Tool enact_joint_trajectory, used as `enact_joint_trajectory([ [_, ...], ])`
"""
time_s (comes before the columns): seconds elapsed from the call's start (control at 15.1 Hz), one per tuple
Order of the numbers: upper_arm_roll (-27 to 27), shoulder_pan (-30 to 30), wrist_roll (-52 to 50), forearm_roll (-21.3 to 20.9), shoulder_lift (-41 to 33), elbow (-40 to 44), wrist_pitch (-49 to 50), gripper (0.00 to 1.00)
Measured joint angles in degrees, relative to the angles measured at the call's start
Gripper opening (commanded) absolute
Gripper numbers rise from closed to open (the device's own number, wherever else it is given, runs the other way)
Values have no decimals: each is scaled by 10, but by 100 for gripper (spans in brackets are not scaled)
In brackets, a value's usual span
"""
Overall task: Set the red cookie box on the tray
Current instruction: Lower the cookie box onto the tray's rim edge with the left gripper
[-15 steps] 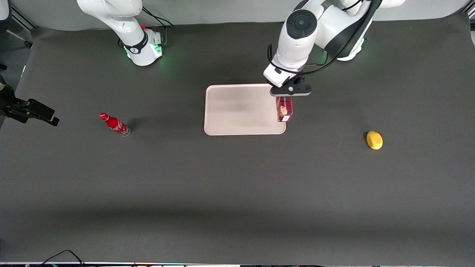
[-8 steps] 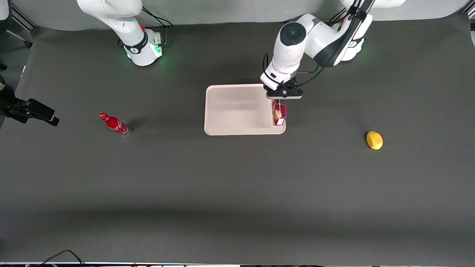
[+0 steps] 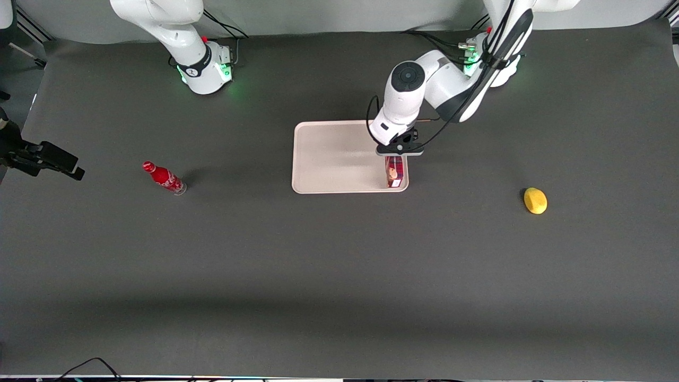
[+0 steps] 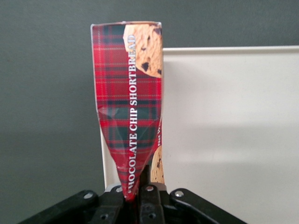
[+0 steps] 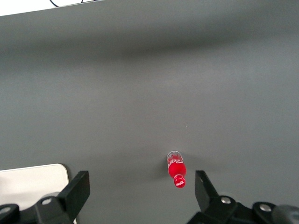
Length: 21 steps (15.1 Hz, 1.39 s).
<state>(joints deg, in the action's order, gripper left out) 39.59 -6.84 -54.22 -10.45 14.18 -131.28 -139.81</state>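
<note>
Gripper (image 3: 396, 155) clamped on the red cookie box (image 3: 394, 173) over the tray (image 3: 334, 159).

Front view: the box hangs on end below the gripper, at the tray's corner nearest the working arm's end and the camera. Left wrist view: two fingers (image 4: 150, 193) pinch the box's (image 4: 131, 107) near end, squeezing it narrow; the box extends away, straddling the tray's (image 4: 233, 130) edge.

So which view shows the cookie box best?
The left wrist view: the box fills it, print readable, gripper shut on it. The front view shows it small over the tray; the right wrist view misses it.
</note>
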Motion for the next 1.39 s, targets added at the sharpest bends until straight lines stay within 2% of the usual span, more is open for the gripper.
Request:
enact_joint_trajectory([
  [0.33,0,-4,-17,-28,27,0,-22,0],
  [0.59,0,-5,-83,-112,47,4,-28,0],
  [0.79,-2,-4,-107,-140,71,15,-40,0],
  [0.86,-3,-4,-109,-143,75,16,-42,21],
  [0.99,-3,-5,-111,-146,75,18,-43,71],
  [1.06,-3,-4,-111,-147,76,18,-43,74],
  [1.25,-3,-4,-111,-147,77,20,-43,100],
  [1.39,-3,-4,-111,-148,77,21,-43,100],
])
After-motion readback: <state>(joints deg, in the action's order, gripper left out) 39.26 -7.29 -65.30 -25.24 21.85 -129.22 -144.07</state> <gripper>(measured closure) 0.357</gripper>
